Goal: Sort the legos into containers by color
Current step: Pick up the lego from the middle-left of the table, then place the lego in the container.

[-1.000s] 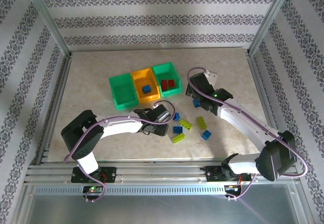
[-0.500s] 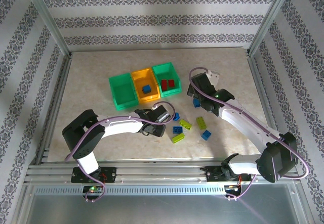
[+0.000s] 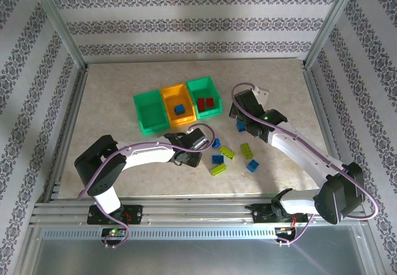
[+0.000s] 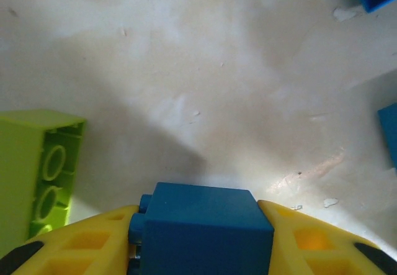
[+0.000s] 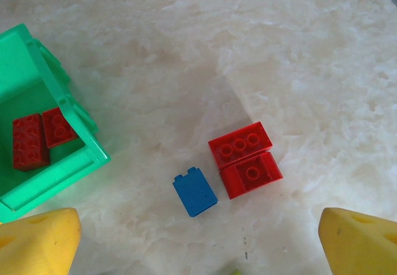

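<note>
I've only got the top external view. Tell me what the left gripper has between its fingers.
Observer: In the left wrist view, the left gripper is closed on a blue lego, pressing both its sides.
Operator: Report what's beside it.
Observer: A yellow-green lego lies at that view's left edge, its hollow underside showing.
Operator: Now the right gripper.
Observer: In the right wrist view, the right gripper is open above a loose blue brick and two red legos that touch each other.

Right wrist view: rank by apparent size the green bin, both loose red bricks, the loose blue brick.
bright green plastic bin, though cropped
upper red studded brick and lower red studded brick, alike
small blue plastic brick, slightly smaller
</note>
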`<move>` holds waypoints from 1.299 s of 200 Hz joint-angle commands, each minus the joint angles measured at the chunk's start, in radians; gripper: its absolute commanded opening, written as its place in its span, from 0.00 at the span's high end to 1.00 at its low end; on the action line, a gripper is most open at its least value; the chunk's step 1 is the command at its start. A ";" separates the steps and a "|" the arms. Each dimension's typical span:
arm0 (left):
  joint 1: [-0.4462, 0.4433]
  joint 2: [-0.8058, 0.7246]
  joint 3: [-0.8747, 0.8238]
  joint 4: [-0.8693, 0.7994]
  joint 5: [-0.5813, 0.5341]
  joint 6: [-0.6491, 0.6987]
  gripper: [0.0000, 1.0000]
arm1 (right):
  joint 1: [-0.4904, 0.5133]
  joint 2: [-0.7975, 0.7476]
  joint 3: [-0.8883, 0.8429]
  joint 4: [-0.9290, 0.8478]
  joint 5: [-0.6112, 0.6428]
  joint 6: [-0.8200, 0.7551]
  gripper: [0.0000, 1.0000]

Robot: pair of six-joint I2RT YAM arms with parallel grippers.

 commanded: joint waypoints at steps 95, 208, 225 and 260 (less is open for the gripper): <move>0.294 -0.074 0.274 0.006 -0.137 0.247 0.66 | -0.070 -0.082 -0.053 -0.024 -0.022 0.026 0.02; 0.496 0.274 0.669 -0.070 -0.026 0.315 0.66 | -0.164 -0.131 -0.080 -0.062 -0.101 0.064 0.02; 0.512 0.315 0.695 -0.079 -0.010 0.305 0.66 | -0.176 -0.137 -0.088 -0.064 -0.109 0.063 0.02; 0.523 0.359 0.710 -0.092 0.012 0.291 0.66 | -0.193 -0.137 -0.099 -0.062 -0.120 0.063 0.02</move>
